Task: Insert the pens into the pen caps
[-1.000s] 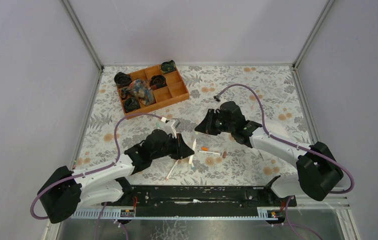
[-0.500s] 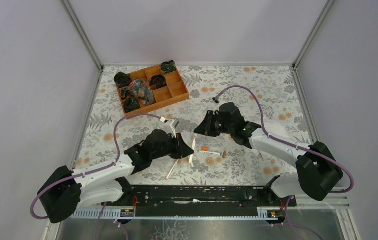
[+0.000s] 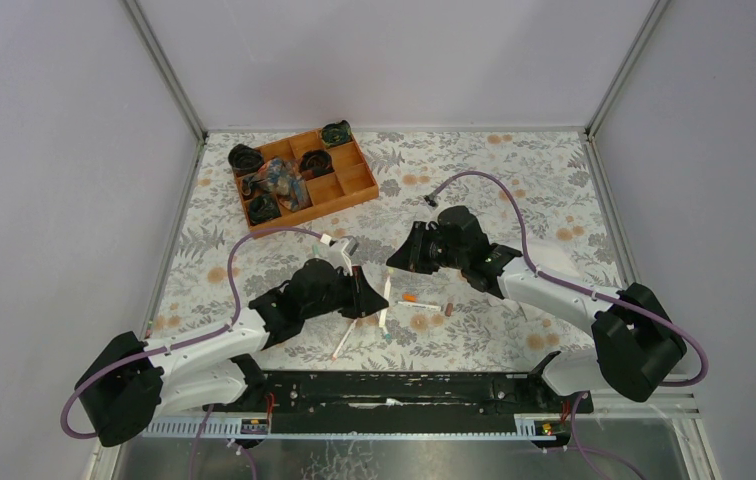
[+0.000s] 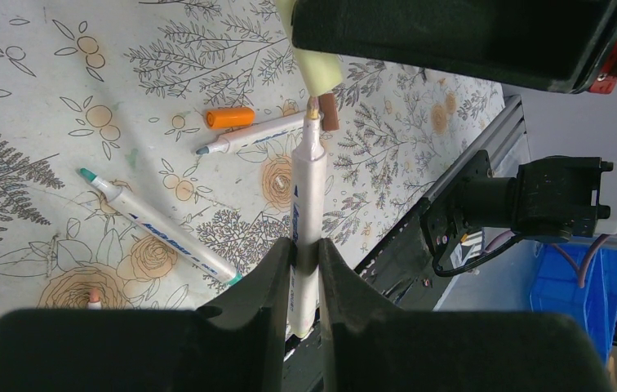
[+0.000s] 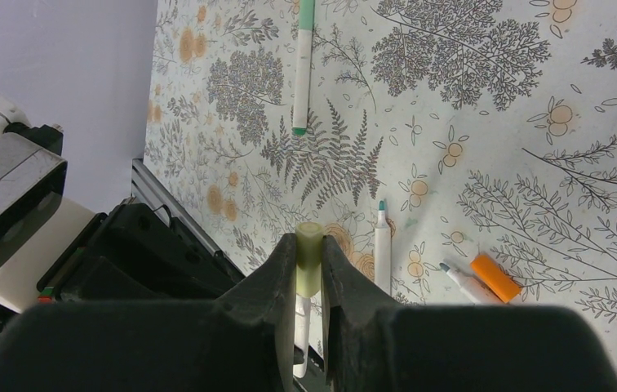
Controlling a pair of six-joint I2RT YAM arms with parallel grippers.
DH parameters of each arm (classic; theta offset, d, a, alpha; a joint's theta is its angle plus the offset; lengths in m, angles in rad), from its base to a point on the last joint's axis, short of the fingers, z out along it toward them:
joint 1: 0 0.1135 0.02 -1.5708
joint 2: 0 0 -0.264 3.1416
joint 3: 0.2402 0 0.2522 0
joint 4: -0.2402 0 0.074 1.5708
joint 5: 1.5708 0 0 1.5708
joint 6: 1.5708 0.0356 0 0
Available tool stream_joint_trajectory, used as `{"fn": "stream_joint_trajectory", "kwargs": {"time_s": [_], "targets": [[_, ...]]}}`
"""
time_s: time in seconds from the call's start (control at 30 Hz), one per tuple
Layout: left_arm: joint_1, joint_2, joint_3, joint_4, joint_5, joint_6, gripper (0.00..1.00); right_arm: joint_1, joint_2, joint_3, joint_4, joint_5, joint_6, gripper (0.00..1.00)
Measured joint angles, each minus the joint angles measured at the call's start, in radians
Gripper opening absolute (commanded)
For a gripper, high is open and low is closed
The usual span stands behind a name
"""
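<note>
My left gripper [image 4: 305, 249] is shut on a white pen [image 4: 305, 196] that points away from it. The pen's small tip sits at the mouth of a yellowish pen cap [image 4: 317, 69]. My right gripper [image 5: 309, 245] is shut on that yellowish cap [image 5: 308, 249]. In the top view the two grippers meet at mid-table, the left gripper [image 3: 372, 297] just below the right gripper [image 3: 397, 258]. On the table lie a teal-tipped pen [image 4: 158, 229], a blue-tipped pen [image 4: 248, 139], an orange cap [image 4: 230, 118] and a brown cap [image 4: 329, 112].
An orange compartment tray [image 3: 357, 186] with dark objects stands at the back left. Another pen [image 5: 304, 65] lies farther off on the flowered cloth. A black rail [image 3: 404, 390] runs along the near edge. Grey walls close in the sides.
My right gripper has crept slightly left with the yellowish cap, toward the pen's tip. The left arm has hardly moved.
</note>
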Motion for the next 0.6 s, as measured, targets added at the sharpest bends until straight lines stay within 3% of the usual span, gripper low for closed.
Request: {"fn": "stream_joint_trajectory", "kwargs": {"time_s": [0.6], "targets": [[0.000, 0.000, -0.004, 0.013, 0.000, -0.039, 0.00, 0.008, 0.013, 0.000, 0.002, 0.008, 0.008, 0.00]]}}
